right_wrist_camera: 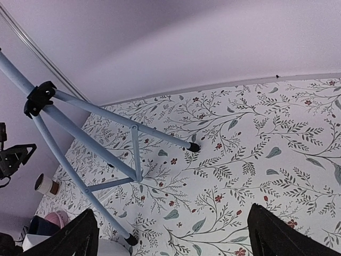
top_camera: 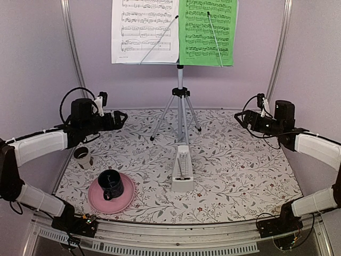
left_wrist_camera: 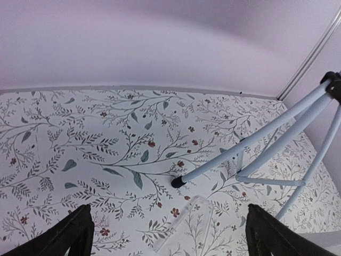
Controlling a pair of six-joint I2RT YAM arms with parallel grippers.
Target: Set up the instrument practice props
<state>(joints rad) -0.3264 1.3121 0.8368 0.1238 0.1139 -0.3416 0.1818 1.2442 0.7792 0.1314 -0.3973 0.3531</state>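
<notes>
The music stand's silver tripod point(top_camera: 180, 106) stands at the back middle of the floral table. A white sheet of music point(top_camera: 145, 29) and a green sheet of music point(top_camera: 208, 32) rest side by side on it, each under a wire arm and hiding the desk behind. The white pyramid metronome point(top_camera: 183, 169) lies on its back in front of the tripod. My left gripper point(top_camera: 120, 118) hovers open and empty left of the tripod. My right gripper point(top_camera: 241, 118) hovers open and empty on the right. The tripod legs show in the left wrist view point(left_wrist_camera: 256, 141) and the right wrist view point(right_wrist_camera: 80, 138).
A dark mug point(top_camera: 111, 184) sits on a pink plate point(top_camera: 123, 204) at the front left. A small beige cup point(top_camera: 82, 156) stands behind it. A clear plastic piece point(left_wrist_camera: 186, 224) lies on the table near a tripod foot. Lilac walls close the back and sides.
</notes>
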